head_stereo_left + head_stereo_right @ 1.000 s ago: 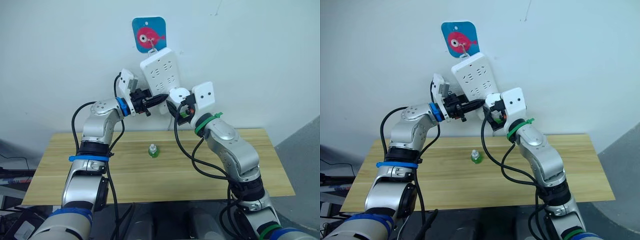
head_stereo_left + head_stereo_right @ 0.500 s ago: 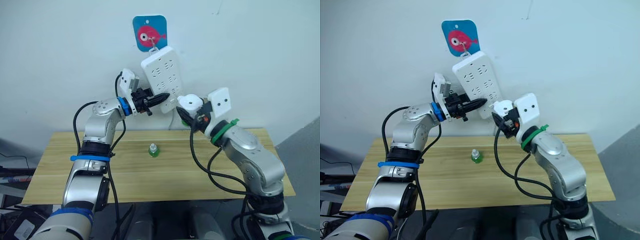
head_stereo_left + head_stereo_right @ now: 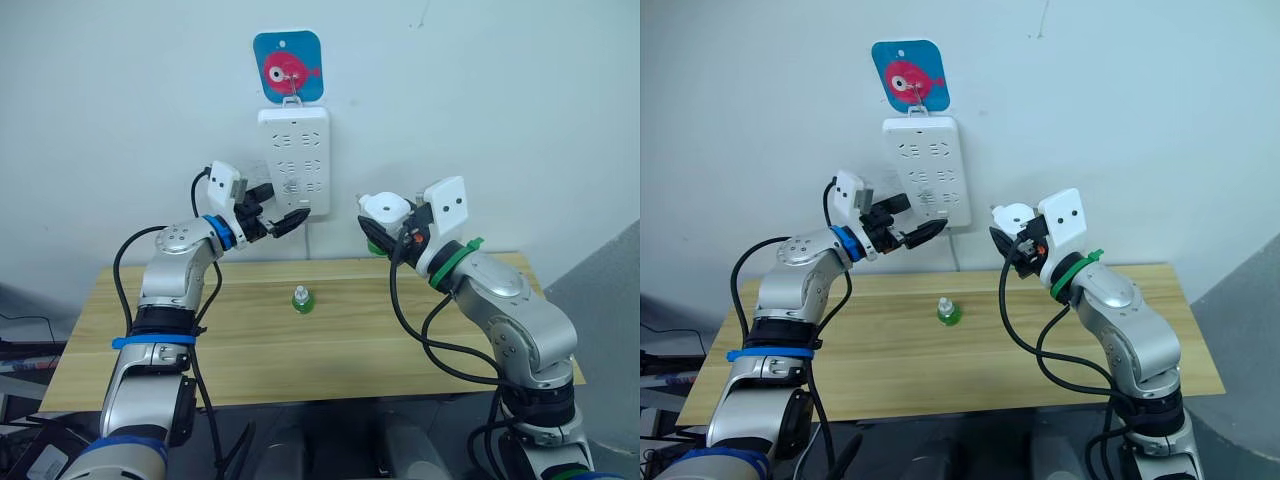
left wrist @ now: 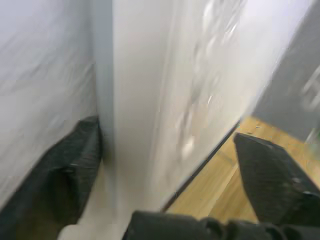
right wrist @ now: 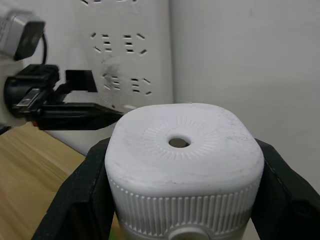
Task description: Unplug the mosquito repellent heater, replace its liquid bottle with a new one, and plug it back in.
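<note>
Left eye view: the small white rounded plastic mosquito repellent heater [image 3: 384, 209] is off the wall, held in the air at about 2 o'clock from the small translucent green bottle with a white screw cap [image 3: 301, 300], which stands upright near the middle of the light wooden worktop [image 3: 150, 340]. The right gripper [image 3: 386, 226] has its black fingers [image 5: 82, 187] closed on the heater's two sides, its round vented face turned up toward the wrist camera. A bit of green shows just under the heater body [image 3: 374, 243], though whether the wick bottle is fully seated cannot be told.

The white rectangular power strip [image 3: 293, 160] hangs upright on the pale wall from a hook below a blue tag with a pink fish [image 3: 287, 66], at 12 o'clock from the capped bottle. The left gripper [image 3: 284, 215] is at the strip's lower left corner, fingers [image 4: 272, 170] spread wide on either side of the strip's edge.
</note>
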Robot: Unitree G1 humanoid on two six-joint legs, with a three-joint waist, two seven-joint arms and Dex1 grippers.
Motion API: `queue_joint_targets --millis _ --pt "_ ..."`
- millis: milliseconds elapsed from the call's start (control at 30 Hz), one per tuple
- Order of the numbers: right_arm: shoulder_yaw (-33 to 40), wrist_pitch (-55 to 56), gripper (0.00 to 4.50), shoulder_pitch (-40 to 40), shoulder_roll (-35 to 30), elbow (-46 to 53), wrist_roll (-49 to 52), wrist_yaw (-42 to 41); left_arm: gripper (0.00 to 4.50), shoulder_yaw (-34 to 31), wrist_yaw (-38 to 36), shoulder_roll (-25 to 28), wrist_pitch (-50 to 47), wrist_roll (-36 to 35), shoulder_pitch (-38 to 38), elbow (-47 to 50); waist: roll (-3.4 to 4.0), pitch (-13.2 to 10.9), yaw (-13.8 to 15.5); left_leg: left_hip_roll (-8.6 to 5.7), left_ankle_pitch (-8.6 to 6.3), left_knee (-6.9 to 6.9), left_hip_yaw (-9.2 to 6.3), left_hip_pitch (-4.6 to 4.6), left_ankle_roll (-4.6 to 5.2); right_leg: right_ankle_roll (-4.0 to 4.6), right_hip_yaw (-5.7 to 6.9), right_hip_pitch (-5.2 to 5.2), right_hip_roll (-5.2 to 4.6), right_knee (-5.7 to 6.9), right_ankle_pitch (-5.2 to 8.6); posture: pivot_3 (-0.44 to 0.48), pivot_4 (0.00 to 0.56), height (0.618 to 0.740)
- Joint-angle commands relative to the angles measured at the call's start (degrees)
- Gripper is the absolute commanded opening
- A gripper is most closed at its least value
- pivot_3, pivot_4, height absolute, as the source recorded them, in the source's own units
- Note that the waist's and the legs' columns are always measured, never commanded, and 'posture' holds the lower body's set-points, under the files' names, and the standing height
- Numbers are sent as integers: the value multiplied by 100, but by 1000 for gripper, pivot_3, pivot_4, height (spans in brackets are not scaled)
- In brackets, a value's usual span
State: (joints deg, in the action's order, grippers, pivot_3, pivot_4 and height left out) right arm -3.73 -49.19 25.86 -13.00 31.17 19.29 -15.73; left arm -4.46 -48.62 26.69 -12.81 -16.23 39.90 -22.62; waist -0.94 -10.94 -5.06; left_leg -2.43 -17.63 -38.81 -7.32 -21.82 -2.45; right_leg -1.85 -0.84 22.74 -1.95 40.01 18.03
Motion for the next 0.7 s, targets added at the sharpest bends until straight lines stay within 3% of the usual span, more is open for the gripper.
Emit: queue_joint_targets --millis 33,133,300,467,700 --pt "406 72 2996 -18 221 -101 216 143 4385 -631 262 574 -479 -177 -1662 1520 3 2 -145 1 -3 11 12 21 1 5 -14 0 -3 0 -3 -100 196 740" --pt "723 -161 2996 -25 494 -240 427 349 4385 -734 488 525 -758 -341 -2721 2558 2 1 -131 -4 -4 51 13 11 1 12 -11 43 -17 -1 -8 -93 195 740" --pt "1737 -969 2996 145 1195 -610 1182 905 4385 -377 782 126 -1022 -516 -3692 3935 8 -3 50 -3 -1 58 10 -8 -3 24 -5 55 -22 -5 -15 -75 200 740" --pt "2985 -1916 2996 546 1822 -1001 2296 1612 4385 510 1005 -437 -1044 -389 -3381 4489 14 -6 186 -7 -1 52 19 -6 5 27 -10 47 -24 -9 -20 -73 202 740" --pt "4150 -2755 2996 954 2420 -1317 4282 2829 4385 1226 1401 -1246 -842 -179 -2693 4193 18 -7 125 0 6 57 30 5 11 29 -9 47 -19 10 -22 -89 200 740"
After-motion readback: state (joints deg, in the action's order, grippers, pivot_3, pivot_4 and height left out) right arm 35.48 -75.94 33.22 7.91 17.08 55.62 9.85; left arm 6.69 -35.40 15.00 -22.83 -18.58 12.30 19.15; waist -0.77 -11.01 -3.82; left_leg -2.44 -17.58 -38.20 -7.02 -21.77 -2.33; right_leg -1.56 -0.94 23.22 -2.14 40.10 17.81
